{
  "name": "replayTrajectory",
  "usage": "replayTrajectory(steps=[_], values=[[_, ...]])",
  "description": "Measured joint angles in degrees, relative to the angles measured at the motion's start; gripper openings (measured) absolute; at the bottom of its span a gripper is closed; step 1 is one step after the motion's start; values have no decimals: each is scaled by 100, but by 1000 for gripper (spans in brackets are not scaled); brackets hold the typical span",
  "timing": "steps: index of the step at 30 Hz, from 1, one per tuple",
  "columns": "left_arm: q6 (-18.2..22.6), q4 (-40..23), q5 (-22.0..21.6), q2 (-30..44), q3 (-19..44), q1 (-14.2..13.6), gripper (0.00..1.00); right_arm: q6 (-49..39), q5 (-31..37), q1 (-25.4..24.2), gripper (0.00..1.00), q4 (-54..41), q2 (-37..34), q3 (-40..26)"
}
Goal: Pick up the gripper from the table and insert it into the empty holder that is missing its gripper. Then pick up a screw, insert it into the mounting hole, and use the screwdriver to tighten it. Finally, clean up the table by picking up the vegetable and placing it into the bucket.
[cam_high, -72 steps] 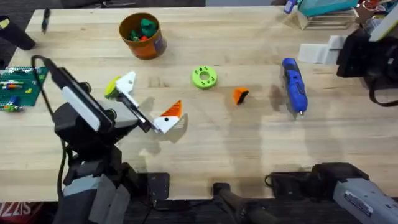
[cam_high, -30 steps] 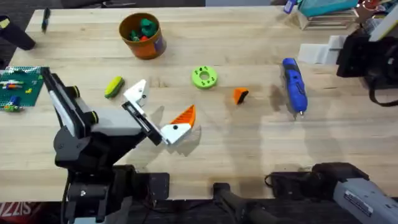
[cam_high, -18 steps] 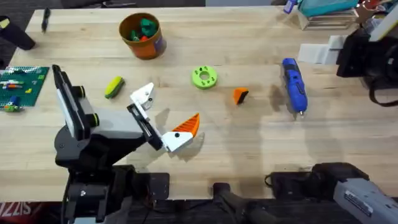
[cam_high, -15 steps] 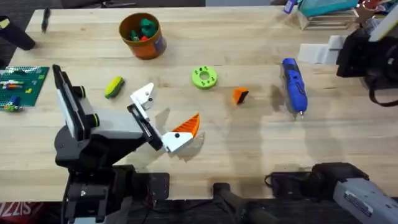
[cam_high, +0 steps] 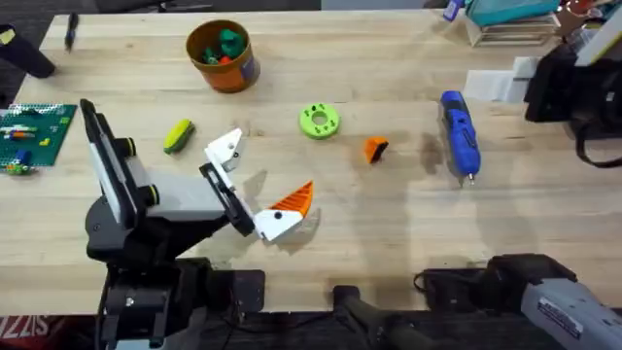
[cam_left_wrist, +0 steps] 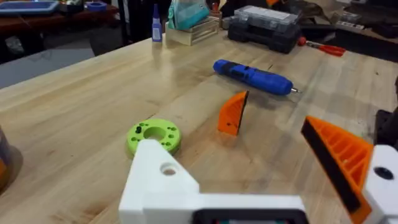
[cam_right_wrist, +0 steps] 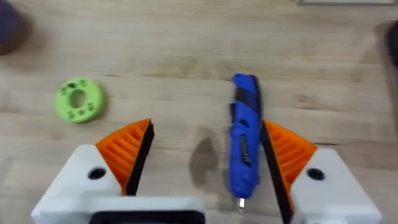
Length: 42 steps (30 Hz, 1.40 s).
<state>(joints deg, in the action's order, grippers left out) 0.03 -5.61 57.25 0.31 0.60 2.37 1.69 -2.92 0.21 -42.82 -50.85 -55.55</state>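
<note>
The gripper (cam_high: 375, 149) (cam_left_wrist: 231, 115), a small orange wedge with a black end, lies on the wood between the lime-green disc (cam_high: 319, 121) and the blue screwdriver (cam_high: 460, 134) (cam_right_wrist: 244, 137). My left gripper (cam_high: 267, 167) (cam_left_wrist: 230, 146) is open, left of the wedge. One of its fingers is the holder (cam_high: 225, 151) (cam_left_wrist: 158, 186), bare white with the mounting hole (cam_left_wrist: 168, 168); the other carries an orange tip (cam_high: 294, 200). The yellow-green vegetable (cam_high: 178, 136) lies left of the holder. The bucket (cam_high: 222, 55) stands at the back left with toys in it. My right gripper (cam_right_wrist: 208, 134) hangs open above the screwdriver.
A green brick plate (cam_high: 29, 136) sits at the left edge. Boxes stand at the back right. Bare wood lies in front of the wedge and screwdriver.
Over about two seconds my left gripper swung right and forward, away from the vegetable and toward the table's middle. In the last half second it barely moved. The table's objects stayed put.
</note>
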Motion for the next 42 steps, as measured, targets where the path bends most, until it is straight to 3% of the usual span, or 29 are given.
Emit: replayTrajectory(steps=[5, 9, 16, 29, 42], values=[[2, 0, 1, -1, 0, 0, 985, 4, -859, 35, 993, 45, -131, -15], [4, 0, 1, -2, 0, 0, 985, 13, -1169, 247, 994, -280, -522, -83], [5, 0, 1, 1, 0, 0, 985, 293, -1316, 1237, 994, -940, -1450, -585], [9, 0, 3, 1, 0, 0, 985, 936, -213, 2989, 994, -979, -1778, -645], [22, 0, 3, 1, 0, 2, 985, 1034, 159, 3119, 993, -685, -2965, -645]])
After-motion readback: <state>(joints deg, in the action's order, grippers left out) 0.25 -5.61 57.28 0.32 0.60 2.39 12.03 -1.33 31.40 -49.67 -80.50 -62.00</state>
